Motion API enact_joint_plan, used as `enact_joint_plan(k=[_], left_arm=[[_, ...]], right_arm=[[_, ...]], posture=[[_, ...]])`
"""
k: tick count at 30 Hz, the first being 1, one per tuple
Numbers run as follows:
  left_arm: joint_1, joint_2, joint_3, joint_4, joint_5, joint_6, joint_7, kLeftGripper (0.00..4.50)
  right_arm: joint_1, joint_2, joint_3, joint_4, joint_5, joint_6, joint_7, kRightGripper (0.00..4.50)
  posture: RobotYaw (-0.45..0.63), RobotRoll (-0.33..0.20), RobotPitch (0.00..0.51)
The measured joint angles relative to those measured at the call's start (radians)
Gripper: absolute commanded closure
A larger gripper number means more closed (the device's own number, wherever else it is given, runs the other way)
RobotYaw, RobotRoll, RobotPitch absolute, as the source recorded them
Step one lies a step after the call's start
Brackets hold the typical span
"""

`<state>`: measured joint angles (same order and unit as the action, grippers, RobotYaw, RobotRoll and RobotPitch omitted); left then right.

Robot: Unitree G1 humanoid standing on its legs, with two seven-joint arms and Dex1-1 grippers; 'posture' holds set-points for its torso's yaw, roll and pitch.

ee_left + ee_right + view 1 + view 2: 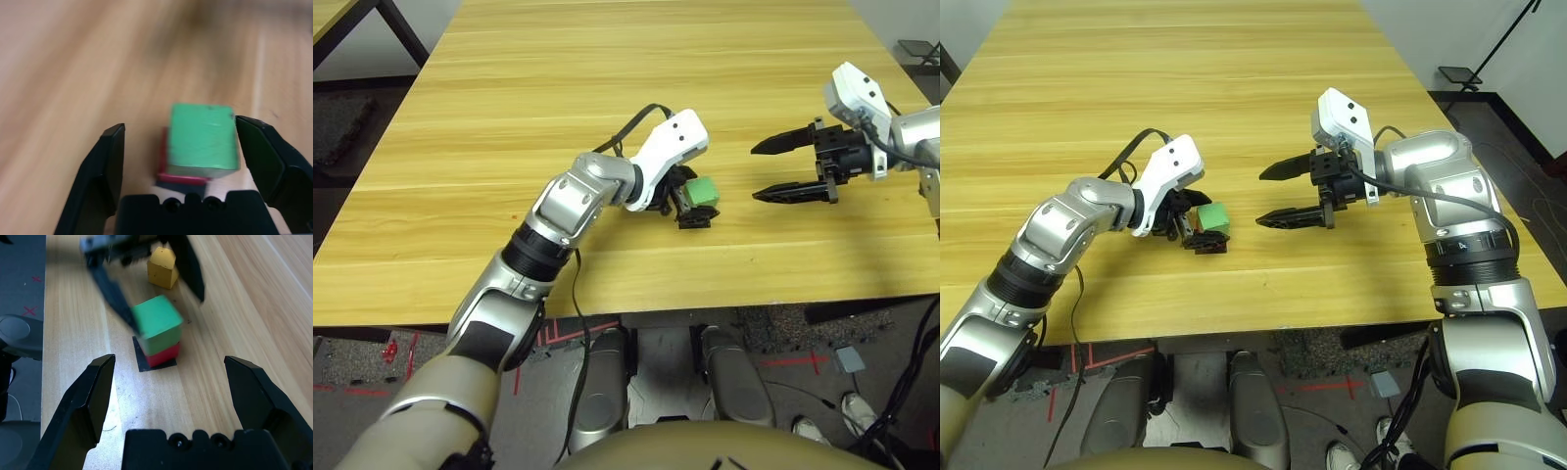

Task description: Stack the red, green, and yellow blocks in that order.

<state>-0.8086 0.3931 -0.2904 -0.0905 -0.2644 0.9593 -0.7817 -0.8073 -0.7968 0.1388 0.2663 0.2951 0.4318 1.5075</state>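
Table [460, 147]: pale wood, carries all three blocks.
Left gripper [178, 147]: fingers spread apart, one on each side of the green block, not pressing it; one finger close beside the block, the other with a clear gap.
Green block [157, 323]: sits on top of the red block, a little turned and shifted against it, between the left fingers.
Red block [163, 354]: under the green one, rests on a flat black square patch [142, 363].
Right gripper [1275, 194]: wide open, empty, points toward the stack from the side, well apart from it.
Yellow block [162, 268]: alone on the wood, left of the stack, near the left gripper, touches nothing.
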Motion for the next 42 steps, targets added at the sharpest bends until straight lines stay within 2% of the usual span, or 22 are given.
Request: enact_joint_plan(k=[5, 8, 12, 17, 25, 42], left_arm=[[0.013, 0.119, 0.115, -0.185, -0.063, 0.188, 0.03, 0.02], [0.076, 0.173, 0.163, -0.267, -0.084, 0.274, 0.06, 0.02], [0.131, 0.173, 0.191, -0.301, -0.103, 0.325, 0.108, 0.02], [0.207, 0.126, 0.196, -0.297, -0.087, 0.297, 0.196, 0.02], [0.211, 0.071, 0.159, -0.212, -0.041, 0.191, 0.287, 0.02], [0.22, 0.099, 0.095, -0.024, 0.049, 0.073, 0.293, 0.02]], right_arm=[[-0.021, 0.004, 0.001, 0.028, -0.001, -0.013, 0.003, 0.0], [-0.038, 0.007, 0.002, 0.046, -0.003, -0.025, 0.006, 0.0], [-0.044, 0.015, 0.003, 0.053, -0.005, -0.028, 0.006, 0.0], [-0.049, 0.025, 0.003, 0.067, -0.007, -0.029, 0.005, 0.0], [-0.05, 0.03, 0.003, 0.063, -0.006, -0.02, 0.004, 0.0], [-0.047, 0.031, 0.003, 0.012, 0.002, 0.026, -0.019, 0.0]], posture=[[0.23, -0.089, 0.12], [0.23, -0.09, 0.118], [0.24, -0.09, 0.114], [0.24, -0.093, 0.115], [0.23, -0.097, 0.118], [0.21, -0.093, 0.128]])
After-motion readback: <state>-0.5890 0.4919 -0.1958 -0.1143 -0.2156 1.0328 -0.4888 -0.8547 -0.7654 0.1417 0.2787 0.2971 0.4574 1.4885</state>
